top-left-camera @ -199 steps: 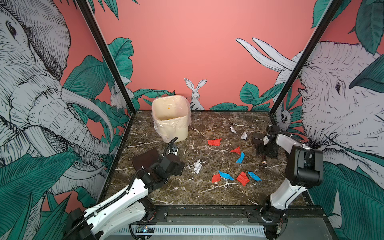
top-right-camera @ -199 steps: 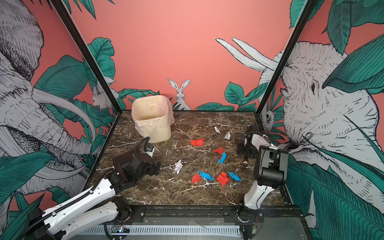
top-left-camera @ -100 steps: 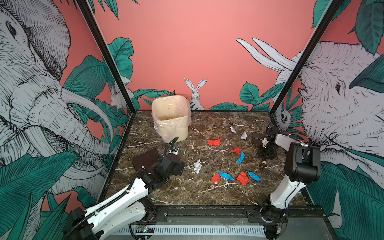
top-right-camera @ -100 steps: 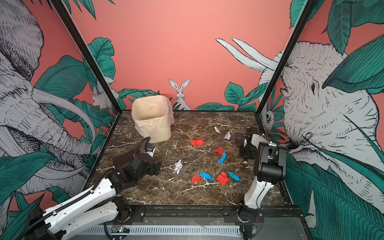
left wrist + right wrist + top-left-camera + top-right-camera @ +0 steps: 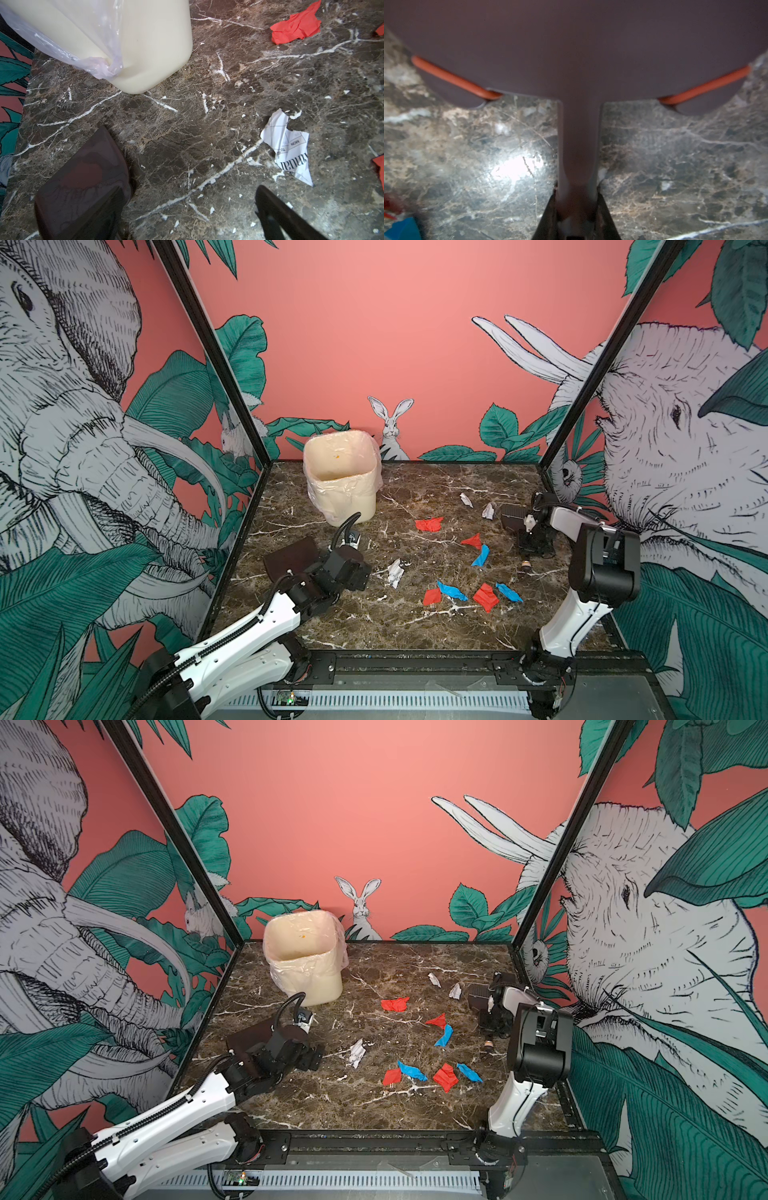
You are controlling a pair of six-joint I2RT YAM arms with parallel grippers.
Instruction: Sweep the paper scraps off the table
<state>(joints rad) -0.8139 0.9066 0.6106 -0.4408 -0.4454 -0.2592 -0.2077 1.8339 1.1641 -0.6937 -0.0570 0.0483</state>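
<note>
The paper scraps (image 5: 485,597) — red, blue and white — are spread over the table (image 5: 374,626) from its centre out toward 3 and 5 o'clock. A lined cream bin (image 5: 340,485) is stood at 11 o'clock. The right gripper (image 5: 576,201) is placed at 3 o'clock, its jaws clamped on the handle of a brown tool (image 5: 571,52) with orange trim. The left gripper (image 5: 187,207) is held low at 8 o'clock with its jaws wide apart — a brown dustpan (image 5: 291,558) is seen just beside one finger, and a white printed scrap (image 5: 288,145) near the other.
</note>
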